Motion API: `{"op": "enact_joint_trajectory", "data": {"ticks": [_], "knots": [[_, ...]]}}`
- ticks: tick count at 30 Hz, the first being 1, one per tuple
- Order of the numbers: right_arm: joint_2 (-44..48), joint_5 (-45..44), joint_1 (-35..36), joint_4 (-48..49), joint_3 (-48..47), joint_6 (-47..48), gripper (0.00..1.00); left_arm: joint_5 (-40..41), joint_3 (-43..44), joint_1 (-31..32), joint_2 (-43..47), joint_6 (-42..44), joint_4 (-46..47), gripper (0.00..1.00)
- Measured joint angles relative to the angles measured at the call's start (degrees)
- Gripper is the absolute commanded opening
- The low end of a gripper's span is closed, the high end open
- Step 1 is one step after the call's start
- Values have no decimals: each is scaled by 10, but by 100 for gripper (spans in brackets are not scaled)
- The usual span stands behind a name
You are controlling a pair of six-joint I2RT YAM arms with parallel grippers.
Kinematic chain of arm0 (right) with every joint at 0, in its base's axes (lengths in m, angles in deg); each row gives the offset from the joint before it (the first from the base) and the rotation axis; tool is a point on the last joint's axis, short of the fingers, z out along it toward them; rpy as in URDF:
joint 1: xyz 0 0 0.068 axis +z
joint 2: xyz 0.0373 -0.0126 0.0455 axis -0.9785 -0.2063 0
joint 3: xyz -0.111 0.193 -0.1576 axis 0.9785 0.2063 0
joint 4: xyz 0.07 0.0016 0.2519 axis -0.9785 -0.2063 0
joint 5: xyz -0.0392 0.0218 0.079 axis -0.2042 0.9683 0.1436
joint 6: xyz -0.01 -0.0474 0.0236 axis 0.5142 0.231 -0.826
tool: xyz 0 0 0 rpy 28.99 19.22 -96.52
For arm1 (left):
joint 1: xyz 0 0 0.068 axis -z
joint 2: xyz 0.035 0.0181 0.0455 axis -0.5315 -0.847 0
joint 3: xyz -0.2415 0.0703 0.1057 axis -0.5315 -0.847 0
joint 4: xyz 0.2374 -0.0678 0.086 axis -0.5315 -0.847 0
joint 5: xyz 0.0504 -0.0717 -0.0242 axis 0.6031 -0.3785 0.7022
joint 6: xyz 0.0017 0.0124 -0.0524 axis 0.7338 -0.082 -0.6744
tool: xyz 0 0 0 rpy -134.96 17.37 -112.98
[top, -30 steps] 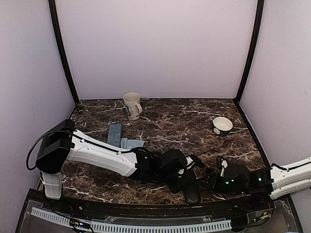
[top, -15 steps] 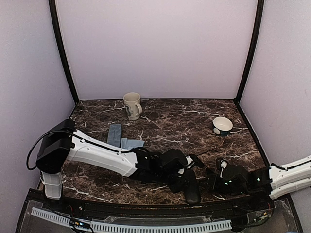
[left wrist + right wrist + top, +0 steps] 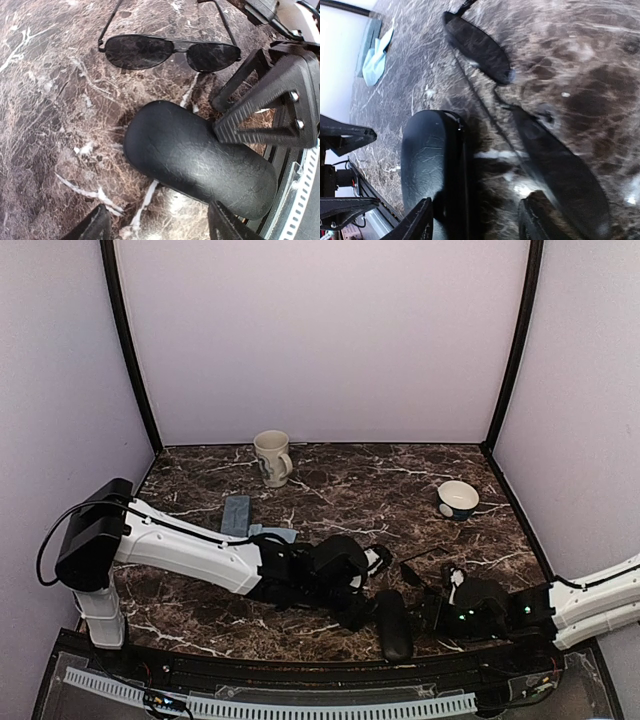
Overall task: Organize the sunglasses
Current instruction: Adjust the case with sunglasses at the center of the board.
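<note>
A thin-framed pair of sunglasses point(image 3: 170, 50) with dark lenses lies open on the marble table, just beyond the black oblong case point(image 3: 200, 165). My left gripper point(image 3: 160, 227) is open and empty, low over the table at the case's left side point(image 3: 360, 608). My right gripper point(image 3: 480, 220) is open and empty on the case's right side point(image 3: 432, 612). Its one finger is beside the case point(image 3: 430, 160) and the other is over a lens of the sunglasses point(image 3: 560, 170). The thicker black-framed pair is not in view. The grey-blue case point(image 3: 237, 515) lies at the left.
A light blue cloth point(image 3: 272, 535) lies beside the grey-blue case. A cream mug point(image 3: 272, 457) stands at the back. A small bowl point(image 3: 458, 499) sits at the back right. The black case point(image 3: 393, 625) lies close to the table's front edge.
My left arm has drawn back slightly to the left. My right gripper has hardly moved.
</note>
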State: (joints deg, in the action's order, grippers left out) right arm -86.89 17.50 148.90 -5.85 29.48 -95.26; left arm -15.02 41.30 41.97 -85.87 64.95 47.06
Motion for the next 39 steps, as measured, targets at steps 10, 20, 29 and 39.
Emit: {"op": "enact_joint_trajectory", "data": {"ticks": [10, 20, 29, 39], "knots": [[-153, 35, -2, 120, -49, 25, 61, -13, -58, -9, 9, -28, 2, 75], [-217, 71, 11, 146, -88, 46, 67, -5, -112, -15, 58, -66, 2, 68], [-141, 64, 13, 76, -88, 48, 73, -19, -83, -27, 28, -70, 3, 60], [-139, 72, 38, 50, -88, 48, 73, -60, -22, -52, -21, -70, 12, 49]]}}
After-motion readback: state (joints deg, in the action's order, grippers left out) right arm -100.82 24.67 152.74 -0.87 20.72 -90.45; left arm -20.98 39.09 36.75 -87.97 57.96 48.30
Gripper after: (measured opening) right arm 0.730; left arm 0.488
